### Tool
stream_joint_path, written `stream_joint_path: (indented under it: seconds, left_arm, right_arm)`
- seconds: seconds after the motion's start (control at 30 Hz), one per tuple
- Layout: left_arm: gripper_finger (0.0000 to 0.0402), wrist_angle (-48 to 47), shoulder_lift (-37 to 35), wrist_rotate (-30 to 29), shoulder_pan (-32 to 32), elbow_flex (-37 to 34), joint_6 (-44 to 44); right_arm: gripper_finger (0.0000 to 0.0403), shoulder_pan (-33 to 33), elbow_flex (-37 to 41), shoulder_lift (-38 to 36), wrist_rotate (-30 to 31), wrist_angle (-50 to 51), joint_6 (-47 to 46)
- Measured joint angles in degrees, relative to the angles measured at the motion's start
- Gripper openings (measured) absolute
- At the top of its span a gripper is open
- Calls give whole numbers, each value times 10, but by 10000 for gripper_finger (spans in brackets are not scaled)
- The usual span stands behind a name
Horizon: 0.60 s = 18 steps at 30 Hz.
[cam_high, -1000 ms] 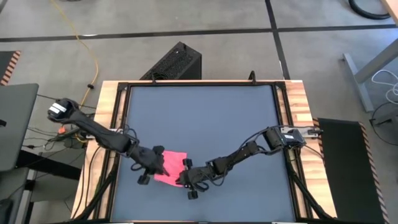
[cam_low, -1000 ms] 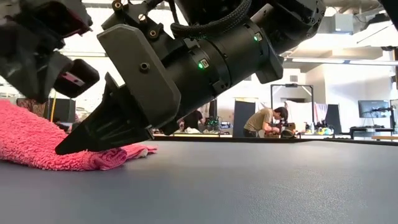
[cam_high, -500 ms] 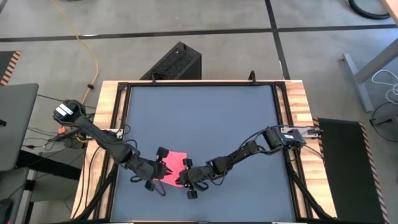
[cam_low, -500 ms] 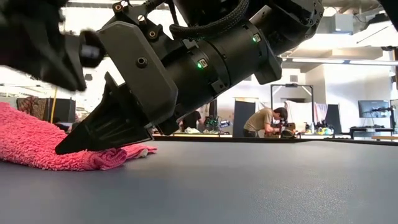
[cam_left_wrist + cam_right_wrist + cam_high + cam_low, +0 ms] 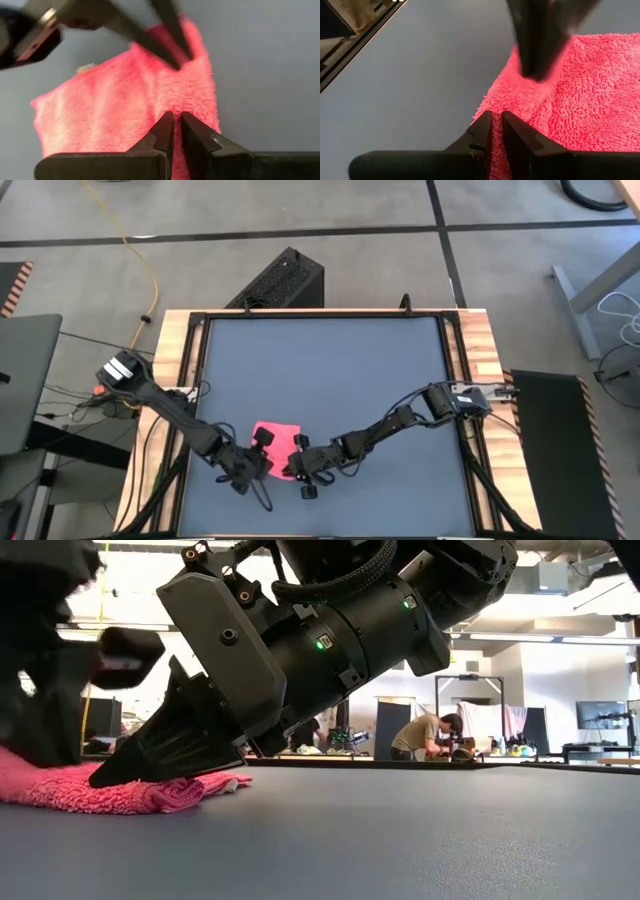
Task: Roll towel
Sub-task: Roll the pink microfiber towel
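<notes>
So the towel (image 5: 274, 442) is lying near the front edge of the dark grey table (image 5: 330, 370), a bit left of the middle, and both arms are crowding in on it from either side. The right gripper (image 5: 293, 470) is sitting at the towel's right front corner, and from the low view you can see its fingers (image 5: 125, 772) are pressing down on the folded pink edge, tip right on the cloth. Its own wrist camera is showing the two fingers nearly together with just a thin gap, and the pink pile is sitting right at the tips, so it's looking clenched on the towel's edge. The left gripper (image 5: 250, 468) is coming in at the towel's left front side, angled over it. In the left wrist view its fingers (image 5: 162, 131) are almost touching, squeezed at the towel's near edge, with the cloth spreading out ahead of them and the other arm's fingers poking down into the far part of the towel.
</notes>
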<state>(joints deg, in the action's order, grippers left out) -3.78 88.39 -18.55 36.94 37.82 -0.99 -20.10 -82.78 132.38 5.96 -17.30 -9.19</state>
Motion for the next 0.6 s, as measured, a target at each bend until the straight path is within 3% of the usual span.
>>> stream_joint_path:
  seconds: [0.33,0.6]
  left_arm:
    - [1,-41,26,19,-1,2,-68]
    - [0,-1,19,29,14,-35,-154]
  right_arm:
    - [71,0,0,-1,0,2,-14]
    - [72,-1,1,-19,1,16,-19]
